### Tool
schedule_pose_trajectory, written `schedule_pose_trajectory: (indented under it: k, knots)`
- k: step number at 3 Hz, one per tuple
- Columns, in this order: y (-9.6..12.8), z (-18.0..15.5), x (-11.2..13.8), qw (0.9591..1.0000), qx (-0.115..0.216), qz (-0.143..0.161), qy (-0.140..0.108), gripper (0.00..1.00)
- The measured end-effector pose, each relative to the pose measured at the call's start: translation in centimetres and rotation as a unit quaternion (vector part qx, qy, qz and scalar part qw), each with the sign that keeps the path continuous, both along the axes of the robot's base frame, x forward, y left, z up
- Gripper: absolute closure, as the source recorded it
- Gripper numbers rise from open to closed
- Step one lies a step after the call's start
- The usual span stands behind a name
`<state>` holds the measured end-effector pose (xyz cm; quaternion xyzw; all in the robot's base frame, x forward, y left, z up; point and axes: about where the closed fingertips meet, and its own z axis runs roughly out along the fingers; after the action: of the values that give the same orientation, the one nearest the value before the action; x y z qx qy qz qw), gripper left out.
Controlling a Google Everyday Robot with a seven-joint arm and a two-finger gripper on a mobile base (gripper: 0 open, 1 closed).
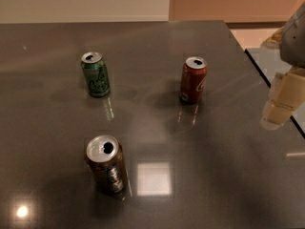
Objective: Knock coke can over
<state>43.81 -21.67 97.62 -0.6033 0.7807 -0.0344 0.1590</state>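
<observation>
The coke can (193, 79), red with white lettering and a silver top, stands upright on the dark grey table (57, 137), right of centre. My gripper (282, 101) hangs at the right edge of the view, pale cream, above the table's right side and well to the right of the coke can, apart from it.
A green can (96, 74) stands upright at the back left. A brown can (106, 165) with silver markings stands upright at the front left. The table's right edge (267, 82) runs diagonally near the gripper. A wall lies behind the table.
</observation>
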Motion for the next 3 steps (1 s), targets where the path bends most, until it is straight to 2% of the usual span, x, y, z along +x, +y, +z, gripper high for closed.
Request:
schedule_pose_trajectory:
  k: [1, 3]
  knots:
    - [0.3, 0.3, 0.3, 1.0000, -0.001, 0.002, -0.002, 0.00]
    - [0.7, -0.9, 5.4, 0.9988, 0.043, -0.006, -0.024, 0.00]
